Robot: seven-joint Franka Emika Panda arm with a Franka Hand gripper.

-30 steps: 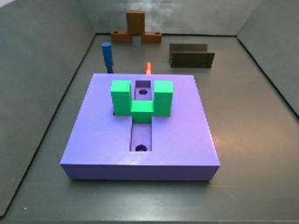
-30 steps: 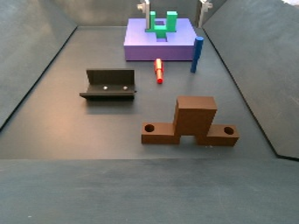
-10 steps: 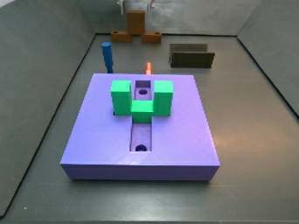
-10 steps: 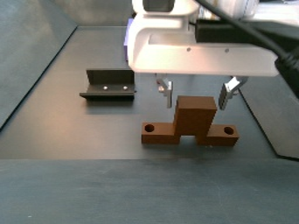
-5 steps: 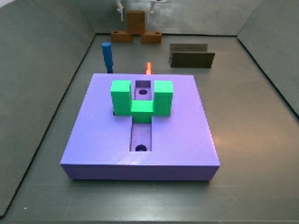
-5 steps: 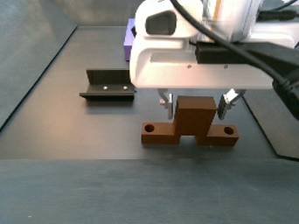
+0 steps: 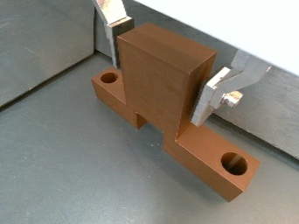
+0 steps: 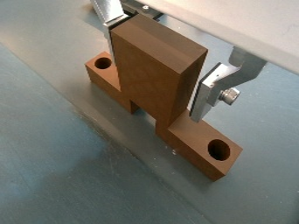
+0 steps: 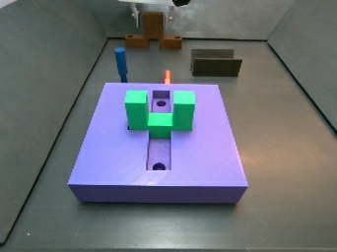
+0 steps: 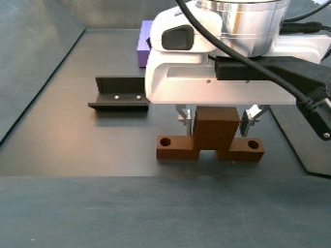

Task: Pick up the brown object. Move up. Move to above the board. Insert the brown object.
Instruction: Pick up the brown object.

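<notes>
The brown object (image 10: 215,136) stands on the floor, side arms flat, well apart from the board (image 9: 158,148) at its 12 o'clock. The gripper (image 7: 167,68) straddles its upright bar, fingers (image 8: 214,87) open, flanking it closely; contact unclear.

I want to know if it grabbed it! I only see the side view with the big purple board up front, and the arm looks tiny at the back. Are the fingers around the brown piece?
Observer: Yes. In both wrist views the gripper straddles the upright part of the brown object, one finger on each side.
Operator: Is it in the air?
Observer: No. In a side view its base rests on the floor.
Operator: Is it squeezing?
Observer: The fingers sit close against it, but I cannot tell if they grip.
</notes>
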